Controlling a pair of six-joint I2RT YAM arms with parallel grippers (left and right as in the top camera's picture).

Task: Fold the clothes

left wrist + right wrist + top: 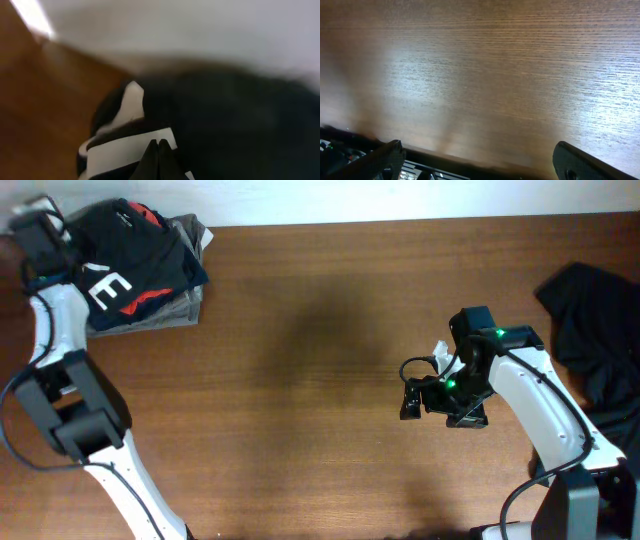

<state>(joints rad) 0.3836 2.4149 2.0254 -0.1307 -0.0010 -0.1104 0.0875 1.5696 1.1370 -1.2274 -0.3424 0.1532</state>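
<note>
The clothes lie in two places. A folded stack [150, 280] at the table's far left corner has a charcoal-black T-shirt with white block letters [108, 288] on top and red and grey pieces under it. A loose black garment [590, 330] is heaped at the right edge. My left gripper [66, 258] holds the T-shirt's edge and moves it fast at the left end of the stack. In the left wrist view its fingertips [159, 150] are pressed together over a white letter [125, 150]. My right gripper [412, 390] stands open over bare wood, its fingers [390, 157] wide apart.
Brown wooden table [300, 380] with a white wall along the back edge. The right arm's base [580, 500] stands at the near right, the left arm's base [75, 415] at the near left.
</note>
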